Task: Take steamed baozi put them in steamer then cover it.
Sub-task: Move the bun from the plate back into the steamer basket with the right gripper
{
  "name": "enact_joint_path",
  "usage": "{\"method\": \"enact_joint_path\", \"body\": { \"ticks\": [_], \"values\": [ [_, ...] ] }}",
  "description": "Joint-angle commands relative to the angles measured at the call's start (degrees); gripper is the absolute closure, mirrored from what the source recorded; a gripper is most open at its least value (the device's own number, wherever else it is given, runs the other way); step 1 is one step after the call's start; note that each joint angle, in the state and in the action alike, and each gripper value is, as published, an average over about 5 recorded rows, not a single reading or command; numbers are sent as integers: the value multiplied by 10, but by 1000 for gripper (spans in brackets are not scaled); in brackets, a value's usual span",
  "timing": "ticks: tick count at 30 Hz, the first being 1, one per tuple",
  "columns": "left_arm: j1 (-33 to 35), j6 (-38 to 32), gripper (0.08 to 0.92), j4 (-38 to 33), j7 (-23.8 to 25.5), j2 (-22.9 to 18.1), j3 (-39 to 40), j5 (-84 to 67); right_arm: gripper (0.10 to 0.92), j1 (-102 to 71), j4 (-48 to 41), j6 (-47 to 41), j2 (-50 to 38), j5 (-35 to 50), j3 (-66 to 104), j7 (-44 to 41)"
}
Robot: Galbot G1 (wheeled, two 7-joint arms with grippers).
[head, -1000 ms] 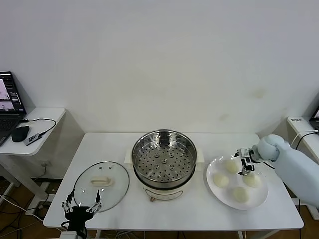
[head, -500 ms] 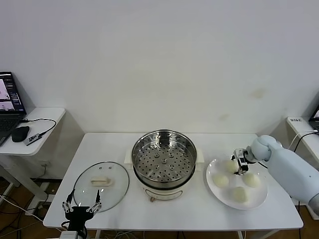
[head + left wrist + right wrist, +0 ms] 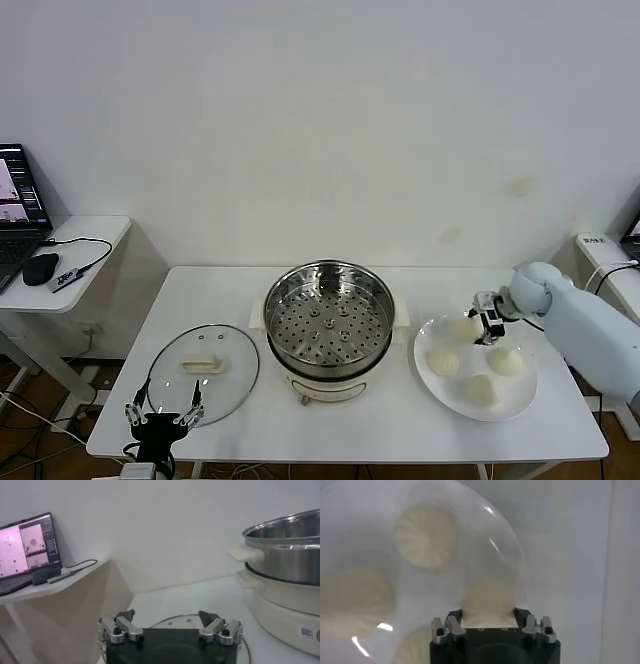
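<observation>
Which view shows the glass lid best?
Head view: the whole lid lies flat on the table left of the steamer. Left wrist view shows only its rim; right wrist view shows none.

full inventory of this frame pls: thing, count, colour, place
steamed baozi: four, cream-white, on the plate at the table's right.
plate: one, white, right of the steamer.
steamer: one, shiny steel with a perforated tray, cream-white base, table centre, no baozi inside.
cover: one, clear glass with a cream-white handle, flat on the table left of the steamer.
table: one, white, under all of it.
side desk: one, white, far left.
laptop: one, dark, screen lit, on the side desk.
mouse: one, black, beside the laptop.
left claw: open, at the table's near left edge by the cover.
right claw: over the plate, fingers around the far baozi.
</observation>
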Motion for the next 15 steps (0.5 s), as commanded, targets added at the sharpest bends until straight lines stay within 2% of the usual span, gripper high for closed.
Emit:
{"method": "enact_joint_path", "body": {
  "ticks": [1,7,15],
  "values": [
    [-4,0,177,-5,0,0,4,-2,371,108,70,-11,-60,82,-76,-9],
    [-9,0,177,-5,0,2,10,-4,365,236,122,-28,-77,161,-158,-11],
    [-14,0,177,-6,0,5,14,-4,370,398,162,-41,6,241,-290,1]
  ]
}}
